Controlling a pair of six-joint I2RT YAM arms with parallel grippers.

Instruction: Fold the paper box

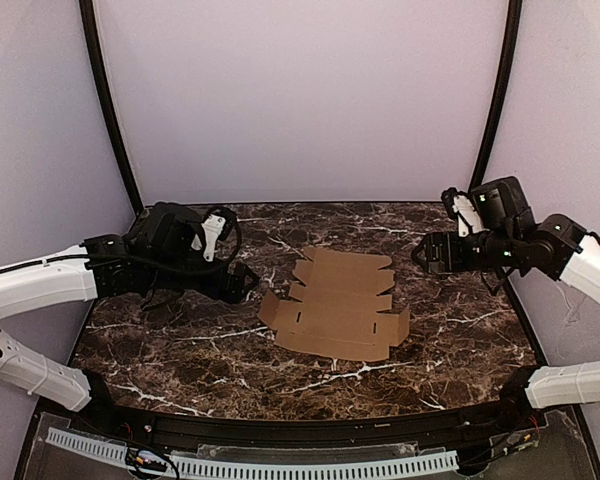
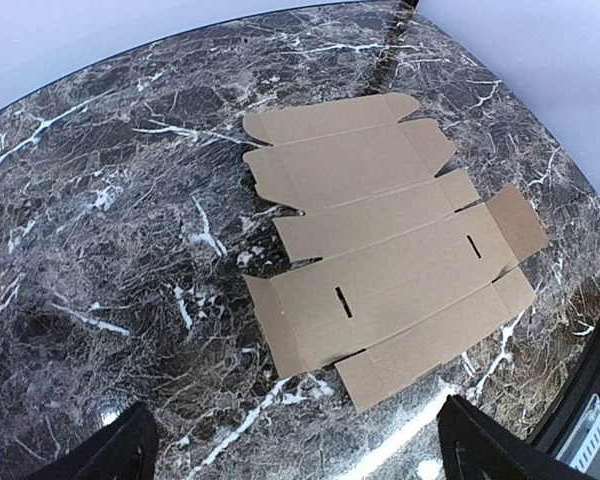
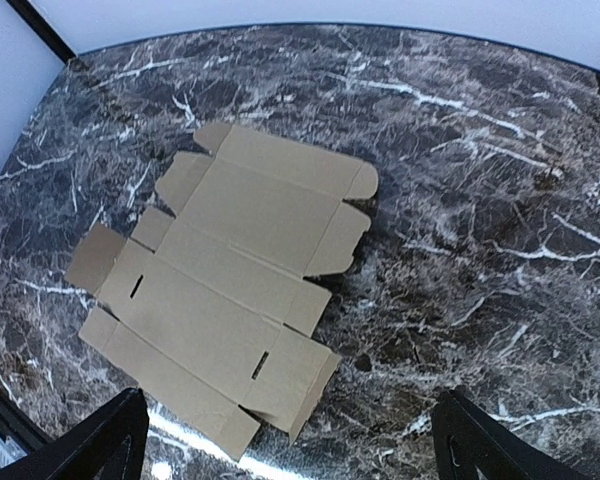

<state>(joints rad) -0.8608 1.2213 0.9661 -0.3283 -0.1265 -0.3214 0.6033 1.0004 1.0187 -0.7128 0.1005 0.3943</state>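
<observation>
1. My left gripper stands wide open and holds nothing; it hangs above the left part of the bench, pointing toward the middle.
2. My right gripper is spread just as wide and is empty too, raised over the far right part of the bench and pointing left.
3. Between the two grippers, touching neither, lies the paper box: a flat, unfolded brown cardboard sheet with tabs, notched flaps and two short slots.
4. The sheet rests on the dark marbled bench near its middle, slightly right of centre; a flap at its right edge seems to lift a little.
5. Pale walls close in the bench on the left, far and right sides.
</observation>
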